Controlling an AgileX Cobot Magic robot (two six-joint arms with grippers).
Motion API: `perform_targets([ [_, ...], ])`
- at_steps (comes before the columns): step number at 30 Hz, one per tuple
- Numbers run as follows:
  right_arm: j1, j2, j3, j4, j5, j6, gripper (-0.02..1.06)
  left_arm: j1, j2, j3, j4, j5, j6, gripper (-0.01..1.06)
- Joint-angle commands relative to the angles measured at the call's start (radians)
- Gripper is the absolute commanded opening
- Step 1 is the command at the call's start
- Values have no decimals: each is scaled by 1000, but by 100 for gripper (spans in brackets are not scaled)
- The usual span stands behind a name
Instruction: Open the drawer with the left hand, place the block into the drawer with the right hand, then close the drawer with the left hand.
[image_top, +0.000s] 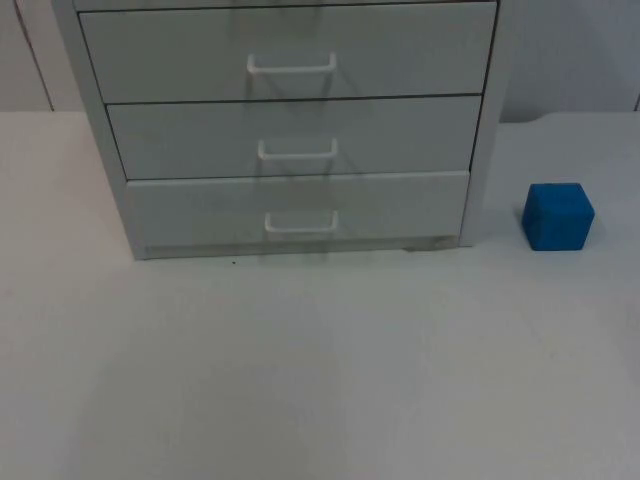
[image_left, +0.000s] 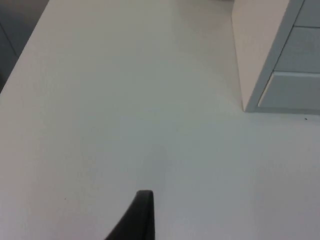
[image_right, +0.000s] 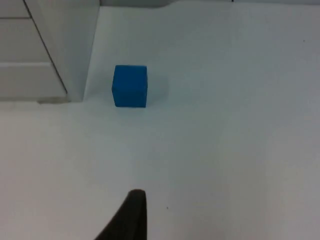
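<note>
Soft, even, dim light; faint shadows; slightly hazy

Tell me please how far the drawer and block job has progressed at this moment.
Nothing looks done yet. All three drawers of the cabinet are shut, the bottom drawer included. The blue block sits on the table to the right of the cabinet, apart from it. No pincer touches anything; a fingertip in each wrist view hangs above bare table. Opening, placing and closing all remain.

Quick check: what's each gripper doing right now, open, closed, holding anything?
Left gripper: open or closed cannot be told, empty; over bare table beside the cabinet.
Right gripper: open or closed cannot be told, empty; short of the block.
</note>
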Motion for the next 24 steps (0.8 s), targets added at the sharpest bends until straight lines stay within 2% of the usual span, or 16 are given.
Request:
perform_targets([
  [1, -5, 64, -8, 0, -26, -7, 105, -5, 59, -21, -16, -38, -5, 105],
  [5, -5, 159, -8, 0, -28, -7, 105, -5, 160, -28, -16, -77, 3, 105],
  [11, -5, 277, -8, 0, -28, -5, 105, -5, 235, -28, -14, -85, 11, 105],
  [18, -5, 297, -8, 0, -28, -5, 105, -5, 266, -28, -14, -90, 26, 104],
  [20, -5, 297, -8, 0, -30, -5, 105, -5, 269, -28, -14, -90, 26, 97],
  [22, -5, 297, -8, 0, -36, -5, 105, -5, 277, -28, -14, -92, 26, 82],
  [23, -5, 297, -8, 0, -36, -5, 105, -5, 277, -28, -14, -92, 26, 82],
  [24, -5, 297, -8, 0, -36, -5, 105, -5, 278, -28, -14, -97, 26, 72],
])
